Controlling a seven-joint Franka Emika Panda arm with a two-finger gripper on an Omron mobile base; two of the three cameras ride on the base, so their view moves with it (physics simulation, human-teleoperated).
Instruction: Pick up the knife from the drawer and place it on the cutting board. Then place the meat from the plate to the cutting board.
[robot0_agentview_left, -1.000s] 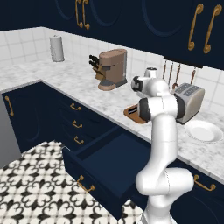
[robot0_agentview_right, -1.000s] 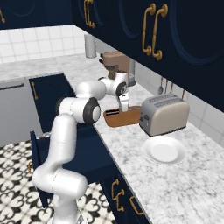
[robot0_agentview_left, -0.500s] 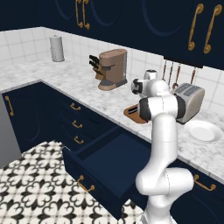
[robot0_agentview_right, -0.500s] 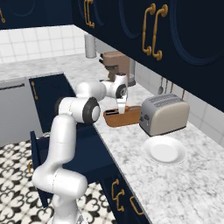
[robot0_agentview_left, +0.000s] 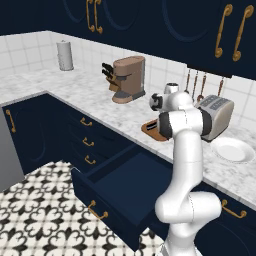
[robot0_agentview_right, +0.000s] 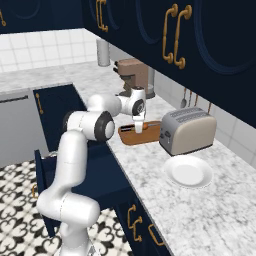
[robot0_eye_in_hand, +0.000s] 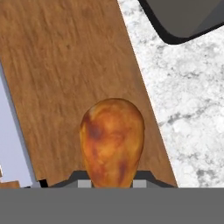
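Bare cutting board (robot0_eye_in_hand: 70, 65) ahead (toaster (robot0_agentview_right: 187, 131) close beside, blade (robot0_eye_in_hand: 11, 131) opposite)

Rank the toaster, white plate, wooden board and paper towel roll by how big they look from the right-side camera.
1. Toaster.
2. Plate and cutting board: similar spread, and the arm covers part of the board.
3. Paper towel roll, though farthest from the camera.

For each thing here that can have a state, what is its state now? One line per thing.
drawer: pulled open.
plate: nothing on it.
meat: held over the cutting board.
knife: blade lying on the board.
tool: shut on the meat.
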